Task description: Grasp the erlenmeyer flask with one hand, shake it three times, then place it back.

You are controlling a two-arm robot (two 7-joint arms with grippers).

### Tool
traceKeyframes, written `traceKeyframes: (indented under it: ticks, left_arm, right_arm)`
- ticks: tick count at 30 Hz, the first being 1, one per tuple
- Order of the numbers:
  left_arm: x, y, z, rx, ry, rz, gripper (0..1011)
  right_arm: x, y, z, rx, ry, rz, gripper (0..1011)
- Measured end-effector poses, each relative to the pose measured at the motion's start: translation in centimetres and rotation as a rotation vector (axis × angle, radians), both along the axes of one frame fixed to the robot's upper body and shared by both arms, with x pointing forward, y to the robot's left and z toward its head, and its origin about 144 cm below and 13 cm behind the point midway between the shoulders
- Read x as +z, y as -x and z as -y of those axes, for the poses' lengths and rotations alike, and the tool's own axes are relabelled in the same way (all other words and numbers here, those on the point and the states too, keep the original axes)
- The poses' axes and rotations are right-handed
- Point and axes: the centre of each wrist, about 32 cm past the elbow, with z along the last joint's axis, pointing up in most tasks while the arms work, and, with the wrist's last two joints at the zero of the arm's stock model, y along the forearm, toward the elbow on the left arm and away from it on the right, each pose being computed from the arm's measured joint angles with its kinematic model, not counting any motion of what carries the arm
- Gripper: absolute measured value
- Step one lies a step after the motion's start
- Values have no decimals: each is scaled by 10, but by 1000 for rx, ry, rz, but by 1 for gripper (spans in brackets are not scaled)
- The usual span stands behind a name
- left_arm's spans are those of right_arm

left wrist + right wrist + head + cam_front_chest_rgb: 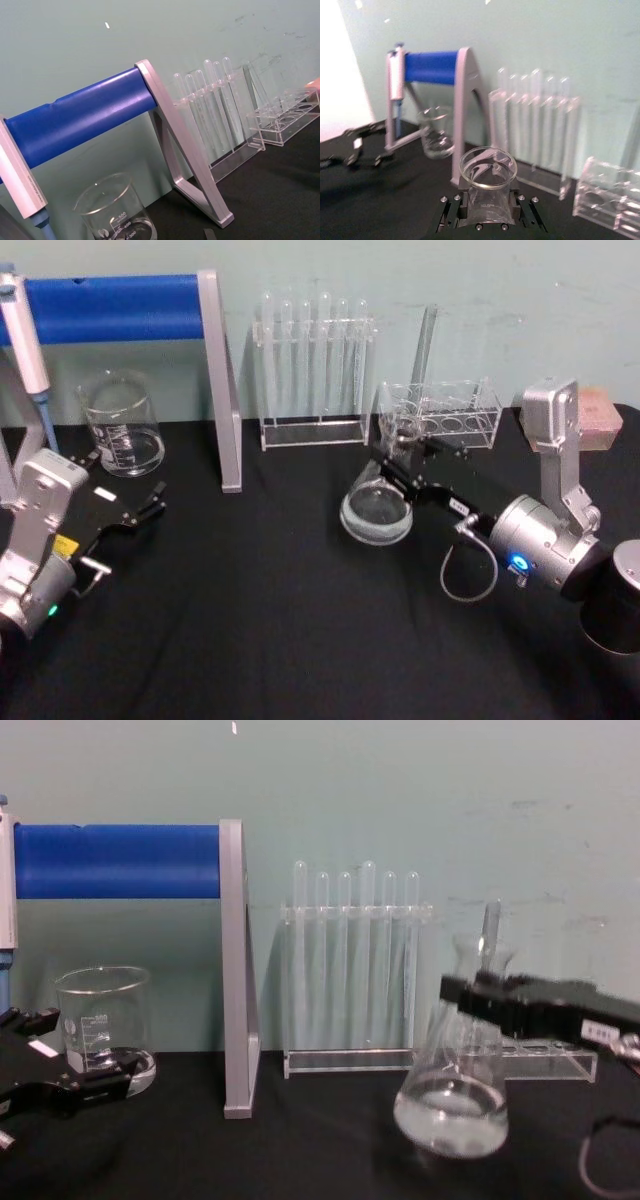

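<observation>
Presently, head view: flask (pixel 377 505) is held in the air right of table centre, just in front of the low rack (pixel 455 412), leaning a little. Right gripper (pixel 393 462) reaches in from the right edge, jaws clamped on the flask's neck. Open black table (pixel 270 630) in front of the flask and to its left. Tube rack (pixel 312 370) is well behind. Left gripper (pixel 150 504) rests near the left edge, jaws wide open, holding nothing. Beaker (pixel 122 428) is just beyond it. Blue-bar stand (pixel 218 380) is between that gripper and the flask.

Left wrist view: stand's blue bar and grey leg close up, beaker under the bar, tube rack and low rack farther along the wall.

Right wrist view: flask's flared rim rises between the black jaws, neck pinched on both sides.

Chest view: wide base looks to hold a little clear liquid. Neck tilts toward the right. The base is off the table. Open room between flask and stand leg.
</observation>
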Motion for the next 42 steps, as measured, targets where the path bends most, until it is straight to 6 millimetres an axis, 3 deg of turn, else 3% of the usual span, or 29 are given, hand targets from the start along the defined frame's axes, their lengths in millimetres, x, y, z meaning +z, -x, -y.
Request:
traceKeyframes:
  ticks: [7, 16, 29, 42]
  left_arm:
    - [0, 0, 0, 0, 0, 0, 1001]
    - [0, 0, 0, 0, 0, 0, 1001]
    - [0, 0, 0, 0, 0, 0, 1001]
    - [0, 0, 0, 0, 0, 0, 1001]
  right_arm:
    - [17, 9, -11, -151, -20, 53, 449]
    - [30, 17, -12, -300, 8, 84, 449]
    - [29, 20, -6, -426, 52, 59, 449]
    - [27, 17, -13, -390, 59, 58, 449]
